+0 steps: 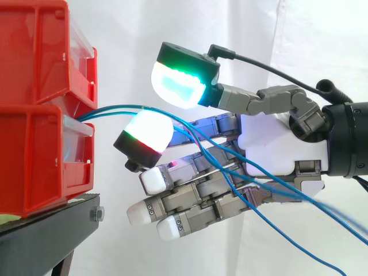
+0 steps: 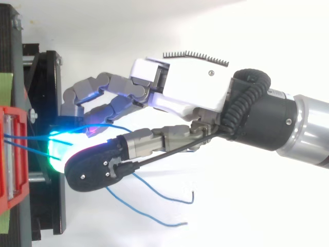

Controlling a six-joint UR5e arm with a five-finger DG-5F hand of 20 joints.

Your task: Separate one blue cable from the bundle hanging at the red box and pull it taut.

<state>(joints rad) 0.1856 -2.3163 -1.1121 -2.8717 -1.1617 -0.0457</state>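
Note:
Several thin blue cables (image 1: 115, 107) come out of the gap between the two stacked red bins (image 1: 40, 155) and run right, sagging across my hand (image 1: 276, 146). The hand reaches towards the bins from the right with its fingers bent towards the thumb. Its thumb pad (image 1: 181, 83) glows green and cyan above the cables. The topmost fingertip (image 1: 146, 132) glows white just below them, and one strand lies over it. A gap separates thumb and fingers, with nothing pinched. From above, the cables (image 2: 31, 138) leave the bin front and pass under the hand (image 2: 190, 90), their loose ends (image 2: 169, 195) lying free.
The red bins rest on a black stand (image 1: 46, 230) at the left, with a bolt at its corner. A white curtain fills the background. The arm's dark wrist (image 2: 267, 121) enters from the right.

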